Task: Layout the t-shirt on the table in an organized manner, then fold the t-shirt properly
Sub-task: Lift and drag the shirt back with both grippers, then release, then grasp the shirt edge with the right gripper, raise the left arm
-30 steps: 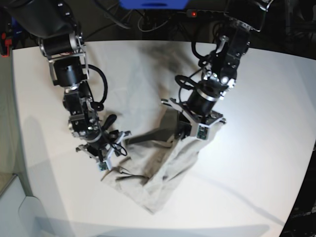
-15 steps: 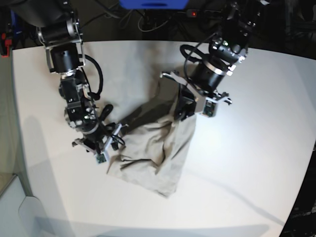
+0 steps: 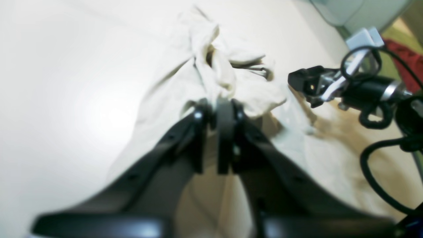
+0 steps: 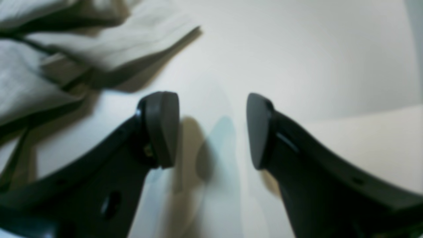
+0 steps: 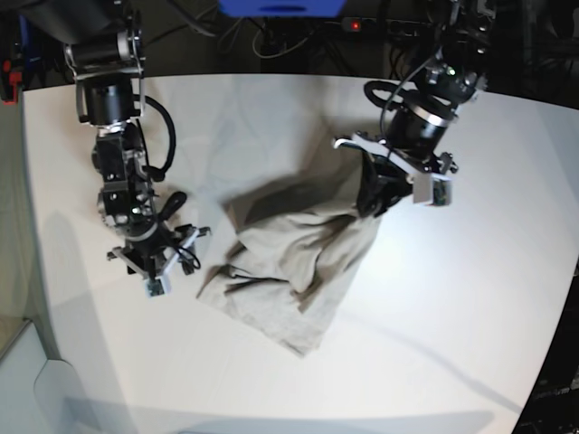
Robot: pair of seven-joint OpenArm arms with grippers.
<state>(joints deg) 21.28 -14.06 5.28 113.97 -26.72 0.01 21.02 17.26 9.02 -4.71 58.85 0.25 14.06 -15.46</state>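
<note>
The beige t-shirt lies crumpled and partly spread in the middle of the white table. Its far right edge is lifted by my left gripper. In the left wrist view the left gripper is shut on a bunched fold of the t-shirt. My right gripper stands to the left of the cloth, apart from it. Its jaws are open over bare table in the right wrist view, where the right gripper holds nothing and the t-shirt lies at the upper left.
The table's curved edge runs along the left and the lower right. A pale bin sits off the lower left corner. Cables and a blue object lie behind the far edge. The right arm shows in the left wrist view.
The left gripper has carried the shirt's edge up and away to the far right, stretching the cloth. The right gripper has opened, let go of the shirt and drawn back to the left.
</note>
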